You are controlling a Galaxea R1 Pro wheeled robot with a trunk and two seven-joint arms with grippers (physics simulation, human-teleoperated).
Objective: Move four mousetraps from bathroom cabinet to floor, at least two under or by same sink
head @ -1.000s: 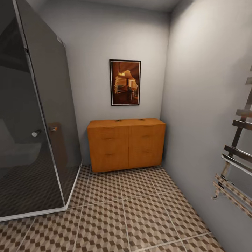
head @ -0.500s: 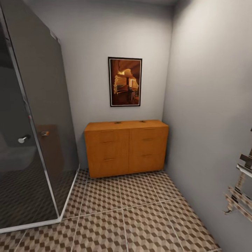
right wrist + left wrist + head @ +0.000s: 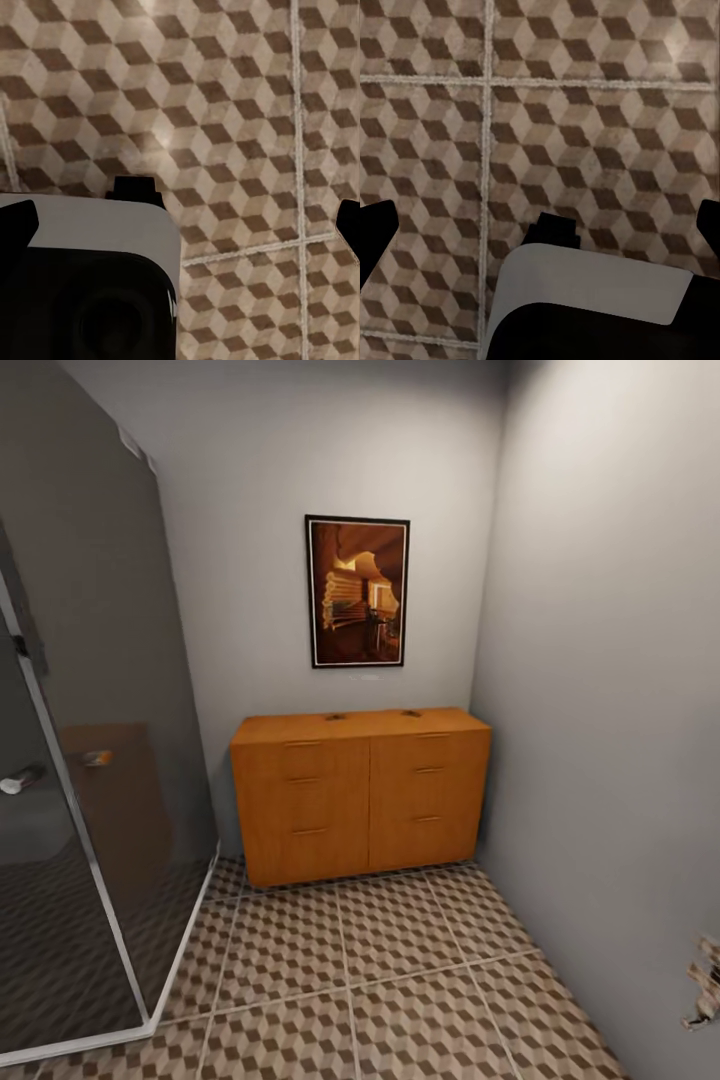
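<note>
Head view: the low, wide orange-brown wooden cabinet [image 3: 362, 795] sits at centre frame, its back against the grey far wall [image 3: 260, 460] and its right end tucked beside the grey side wall [image 3: 610, 660]. Its long axis runs left to right across the frame, and the drawer fronts with their bar handles face the camera, all closed. On its flat top, two small dark shapes, one near the middle [image 3: 335, 716] and one further right [image 3: 411, 713], too small to identify as mousetraps. Above hangs a dark-framed brown and orange picture [image 3: 357, 591].

Open room: the cube-patterned brown, beige and white tiled bathroom floor [image 3: 400, 980] runs bare from the cabinet's foot down to the lower edge. At left, the smoked-glass shower enclosure [image 3: 90, 760] with its pale base rail hems the passage; a narrow gap separates it from the cabinet's left end.

Both wrist views look down on the same tiles, with dark finger tips at opposite frame edges: the left gripper [image 3: 540, 225] has jaws spread wide, and the right gripper [image 3: 180, 221] likewise.
</note>
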